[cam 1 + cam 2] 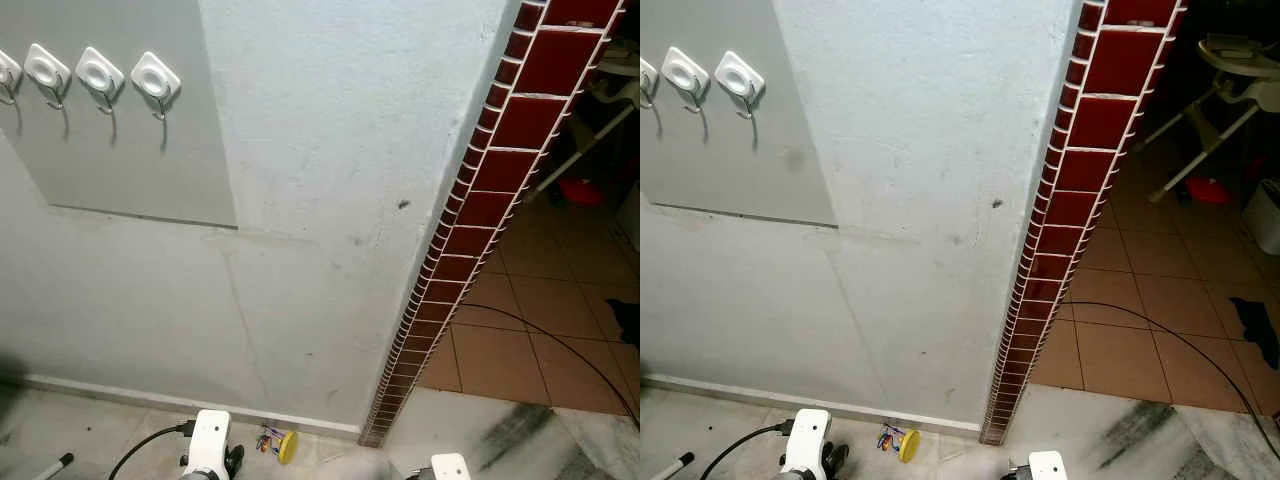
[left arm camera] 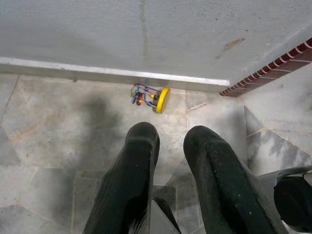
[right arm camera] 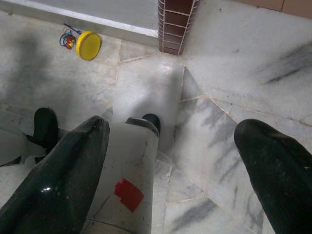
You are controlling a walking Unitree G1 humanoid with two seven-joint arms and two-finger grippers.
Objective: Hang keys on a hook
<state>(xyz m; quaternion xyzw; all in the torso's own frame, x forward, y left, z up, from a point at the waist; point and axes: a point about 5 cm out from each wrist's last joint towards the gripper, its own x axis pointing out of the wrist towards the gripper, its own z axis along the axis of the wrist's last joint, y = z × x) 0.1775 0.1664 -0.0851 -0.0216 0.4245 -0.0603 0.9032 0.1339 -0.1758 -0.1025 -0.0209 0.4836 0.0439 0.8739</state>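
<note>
Both arms are being held low, pointing down at the marble floor [image 3: 229, 73]. The left gripper [image 2: 170, 146] is being kept slightly parted, the right gripper [image 3: 170, 146] spread wide, both empty. The keys [image 2: 151, 95] are lying by the skirting, well below the wall hooks [image 1: 155, 80].

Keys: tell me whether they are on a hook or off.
Off. The keys lie on the marble floor by the wall's base; the hooks above hang bare.
</note>
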